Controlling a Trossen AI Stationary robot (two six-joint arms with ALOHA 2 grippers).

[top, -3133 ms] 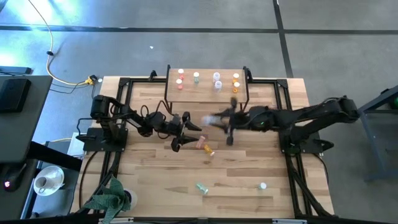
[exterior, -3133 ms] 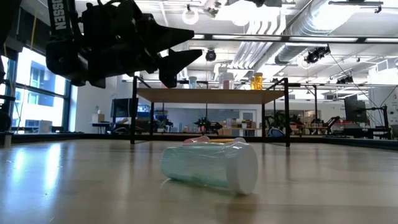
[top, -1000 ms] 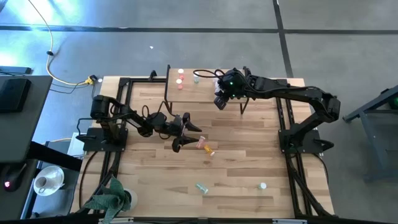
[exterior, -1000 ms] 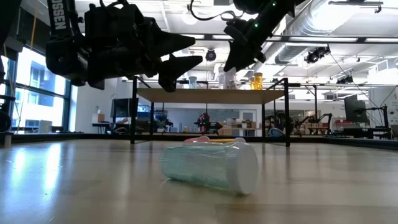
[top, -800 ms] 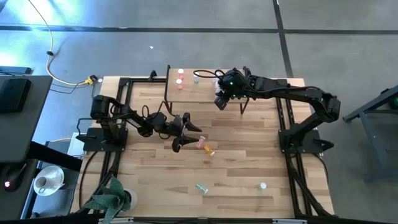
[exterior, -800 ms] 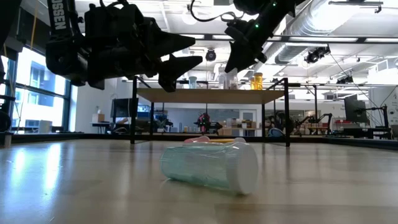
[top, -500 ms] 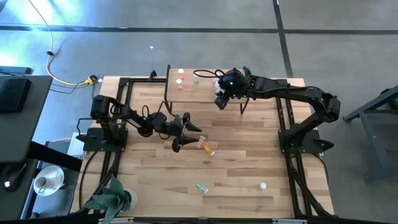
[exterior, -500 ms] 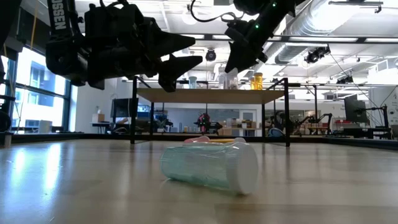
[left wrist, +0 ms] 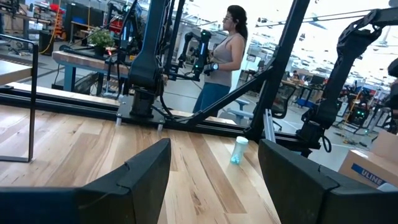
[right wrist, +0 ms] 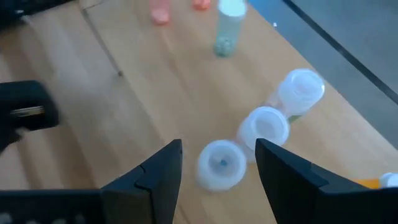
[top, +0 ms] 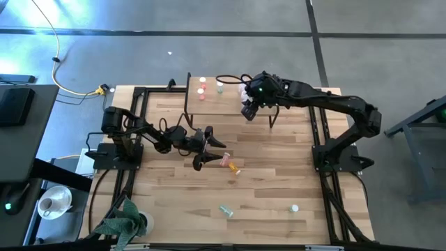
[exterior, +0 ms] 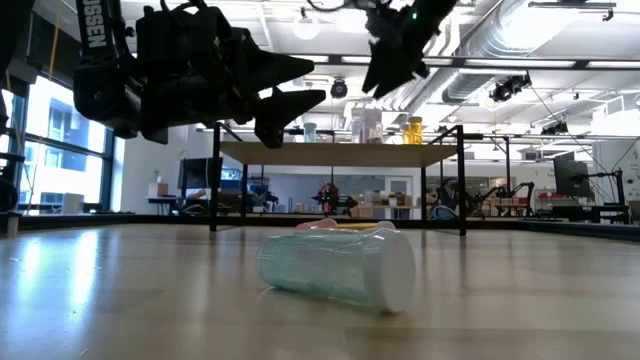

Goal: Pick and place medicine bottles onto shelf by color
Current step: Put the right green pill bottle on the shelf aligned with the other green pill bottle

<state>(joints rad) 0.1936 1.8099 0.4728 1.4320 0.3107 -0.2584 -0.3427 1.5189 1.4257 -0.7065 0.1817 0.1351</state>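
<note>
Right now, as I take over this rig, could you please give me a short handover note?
Right hand: open and empty, above the shelf, directly over three clear-white bottles standing together there.
Left hand: open and empty, hovering mid-table near the pink bottle and orange bottle.
Done: the shelf also carries two red-pink bottles and a pale green bottle; the right arm hides the rest of it from above.
Left: four bottles on the table, namely the pink and orange ones lying mid-table, a green bottle on its side, and a white-capped bottle near the front edge.
</note>
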